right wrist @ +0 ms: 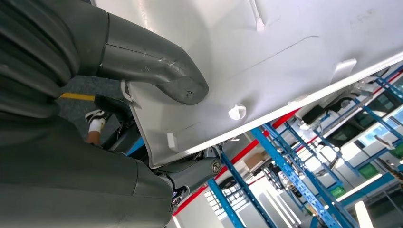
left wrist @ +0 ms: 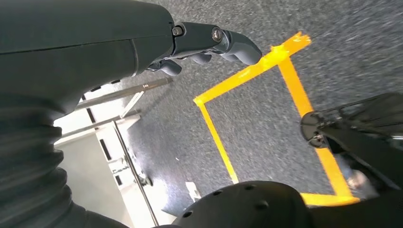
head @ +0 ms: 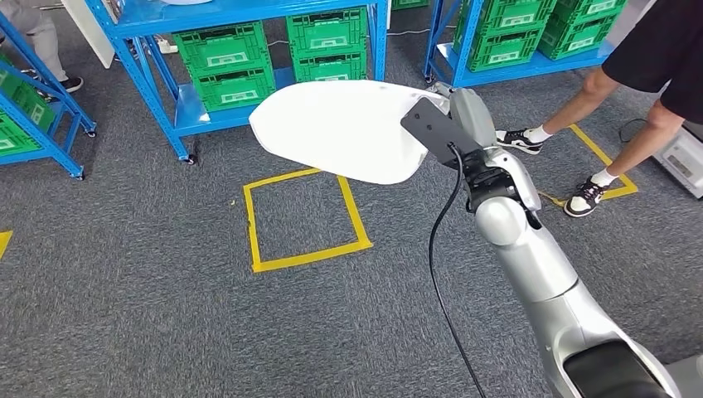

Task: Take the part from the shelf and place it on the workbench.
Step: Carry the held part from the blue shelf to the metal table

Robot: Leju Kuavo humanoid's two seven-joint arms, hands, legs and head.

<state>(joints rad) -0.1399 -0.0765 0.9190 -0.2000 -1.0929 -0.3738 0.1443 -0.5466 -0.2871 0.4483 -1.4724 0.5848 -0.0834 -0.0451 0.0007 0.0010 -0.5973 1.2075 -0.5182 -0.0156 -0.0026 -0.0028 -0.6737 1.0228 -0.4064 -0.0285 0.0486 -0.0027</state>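
1. Part (head: pixel 344 128): a broad white plastic panel with a rounded outline, carried in the air above the grey carpet (head: pixel 124 290). It hangs just beyond the yellow tape square (head: pixel 305 220) on the floor, between that square and the blue shelf (head: pixel 249 16).
2. Right hand (head: pixel 464 124) holds the part at its right end. In the right wrist view the thick grey thumb (right wrist: pixel 157 71) presses on the panel's ribbed inner face, and a darker finger (right wrist: pixel 197 171) comes round the panel's lower rim, so the panel sits pinched between them.
3. Right arm (head: pixel 530 265), silver, reaches up from the lower right of the head view towards the part, with a black cable (head: pixel 439 249) hanging beside it.
4. Left hand (left wrist: pixel 204 45) holds nothing; its dark fingers (left wrist: pixel 237 47) are open and extended above the carpet, near a corner of yellow tape.
5. Green crates (head: pixel 228 66) stand stacked on the blue shelf's lower level, beyond the part. More green crates (head: pixel 506 29) fill a second blue rack to the right of the part.
6. A person (head: pixel 655 58) in dark clothes stands to the right of the part, with white and black shoes (head: pixel 584 197) on a second yellow floor marking.
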